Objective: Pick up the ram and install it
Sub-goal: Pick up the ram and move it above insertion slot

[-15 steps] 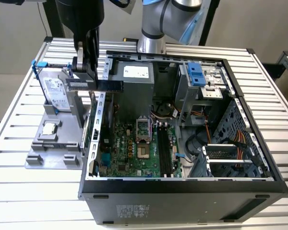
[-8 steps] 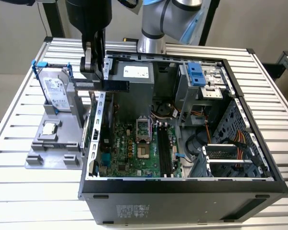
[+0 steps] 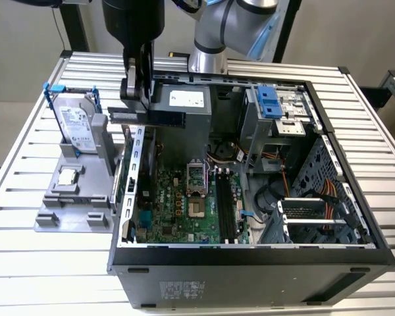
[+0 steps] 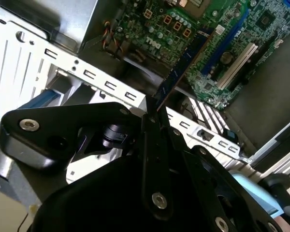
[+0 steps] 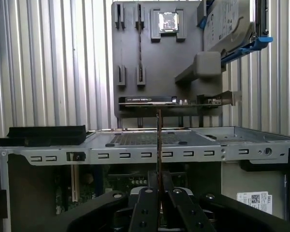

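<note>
The exterior view shows the whole scene: an open case (image 3: pixel 250 260) lies on a slatted table (image 3: pixel 26 276), with a grey holder (image 3: pixel 72 204) just beside it on the exterior view's left; the holder carries a hard drive (image 3: pixel 76 128) standing upright and a chip (image 3: pixel 69 176) lying flat. The arm (image 3: pixel 214 29) comes in from the top of that view, and the gripper (image 3: pixel 139 105) hangs straight down over the case wall nearest the holder. The ram (image 3: pixel 151 118) is clamped in it, lying level and crosswise above that wall, clear of the motherboard (image 3: pixel 184 204) and well apart from the long black slots (image 3: pixel 224 204).

The second wrist view looks down past the fingers (image 4: pixel 157 159); they are closed narrowly on one end of the ram (image 4: pixel 183 63), which juts out over the motherboard (image 4: pixel 227 29) below.

The first wrist view shows the ram (image 5: pixel 159 140) edge-on as a thin upright line rising from the gripper (image 5: pixel 159 181); beyond it lie the case rim (image 5: pixel 183 154), the holder (image 5: pixel 150 72), the chip (image 5: pixel 167 21) and the drive (image 5: pixel 227 24).
</note>
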Controlling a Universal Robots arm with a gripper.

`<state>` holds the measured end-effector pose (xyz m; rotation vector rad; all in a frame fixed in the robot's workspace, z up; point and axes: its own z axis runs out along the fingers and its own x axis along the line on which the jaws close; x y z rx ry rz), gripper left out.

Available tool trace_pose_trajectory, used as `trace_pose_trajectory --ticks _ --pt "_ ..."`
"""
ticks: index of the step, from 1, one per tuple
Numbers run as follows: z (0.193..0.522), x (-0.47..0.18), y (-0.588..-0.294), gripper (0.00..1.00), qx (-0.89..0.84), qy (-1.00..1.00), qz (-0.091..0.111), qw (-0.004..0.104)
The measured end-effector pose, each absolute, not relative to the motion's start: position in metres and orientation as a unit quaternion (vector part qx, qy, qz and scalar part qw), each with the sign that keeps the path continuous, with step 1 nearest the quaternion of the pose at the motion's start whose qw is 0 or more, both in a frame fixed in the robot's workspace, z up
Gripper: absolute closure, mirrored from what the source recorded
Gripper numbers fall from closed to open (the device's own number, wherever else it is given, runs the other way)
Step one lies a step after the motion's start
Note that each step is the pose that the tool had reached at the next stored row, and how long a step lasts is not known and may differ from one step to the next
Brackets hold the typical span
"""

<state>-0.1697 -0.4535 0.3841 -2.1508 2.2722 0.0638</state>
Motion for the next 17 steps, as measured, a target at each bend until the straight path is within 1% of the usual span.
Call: trace_pose_trajectory --ticks 17 --pt "0.384 -0.144 -0.453 1.00 -0.671 0.741 0.020 0.007"
